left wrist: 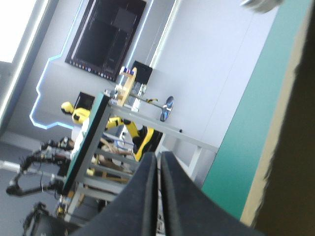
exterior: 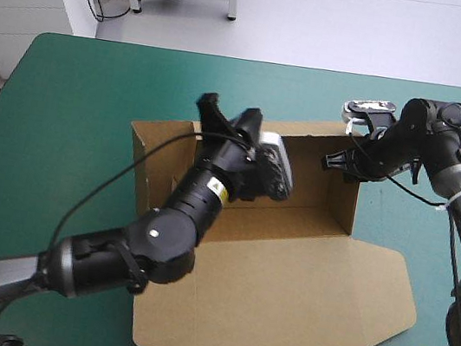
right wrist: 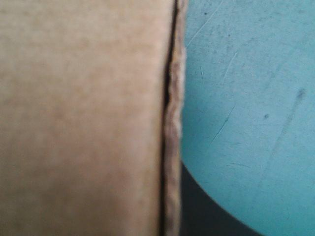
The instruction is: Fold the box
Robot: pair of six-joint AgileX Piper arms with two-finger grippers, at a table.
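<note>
Right wrist view: box point(right wrist: 83, 118) blocks right end effector point(exterior: 334, 162), state unclear; left end effector point(left wrist: 158, 158) together.

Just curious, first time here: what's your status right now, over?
Left gripper shut, raised over box. Right gripper at its far right wall. Walls up, lid flat.

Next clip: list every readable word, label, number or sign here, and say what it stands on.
Nothing here can be read.
The yellow sticker on the left arm: its print is too small to read.
The box: no print on the brown board that shows in any view.
</note>
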